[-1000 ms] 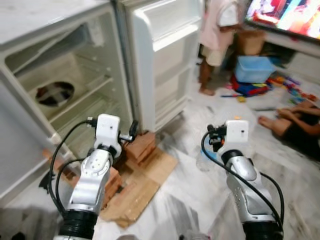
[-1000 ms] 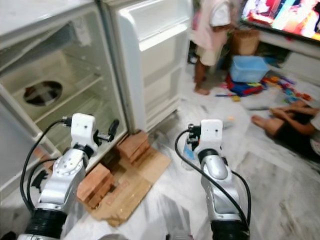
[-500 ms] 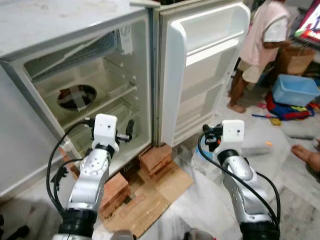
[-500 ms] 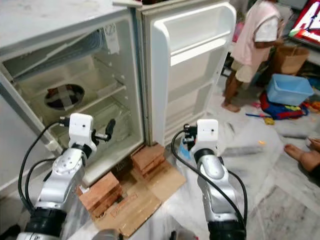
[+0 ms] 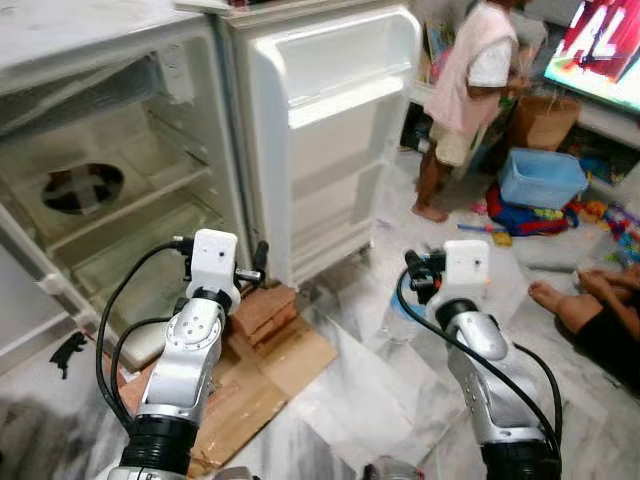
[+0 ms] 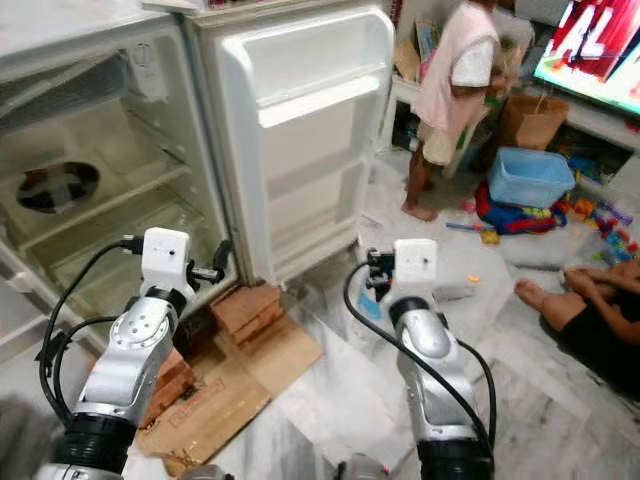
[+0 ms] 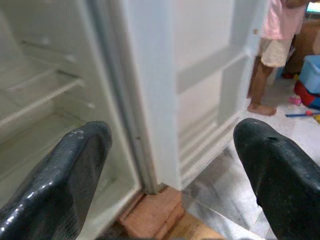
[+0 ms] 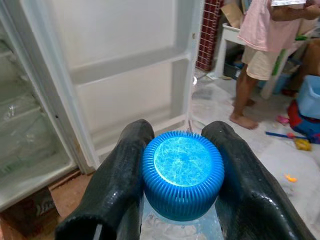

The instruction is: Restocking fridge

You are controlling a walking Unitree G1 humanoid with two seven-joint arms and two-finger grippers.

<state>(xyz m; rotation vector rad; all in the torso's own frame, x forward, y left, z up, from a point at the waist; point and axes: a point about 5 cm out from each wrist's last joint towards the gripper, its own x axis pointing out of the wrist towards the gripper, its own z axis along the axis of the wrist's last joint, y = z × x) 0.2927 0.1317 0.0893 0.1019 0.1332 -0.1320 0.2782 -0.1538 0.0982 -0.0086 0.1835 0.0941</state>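
White plastic lines the open fridge (image 5: 110, 170) in the left eye view, its door (image 5: 330, 130) swung wide and a round dark dish on a shelf. The fridge stands on red bricks (image 5: 262, 308) over flattened cardboard (image 5: 265, 375) on a marbled floor. The left gripper (image 5: 262, 258) is raised before the lower edge of the fridge cabinet. The right arm holds a clear water bottle (image 5: 400, 315) just beyond its wrist, over the floor in front of the door.

In the right eye view a person in a pink top (image 6: 452, 95) stands beyond the door near a blue tub (image 6: 528, 176), and another person's legs (image 6: 565, 305) lie on the floor at the right.

The left wrist view shows the two black fingers (image 7: 60, 180) spread wide with nothing between them, aimed at the door's hinge side.

In the right wrist view the right gripper (image 8: 183, 172) is clamped on the bottle's neck just under its blue ribbed cap (image 8: 183, 172), a finger touching each side.
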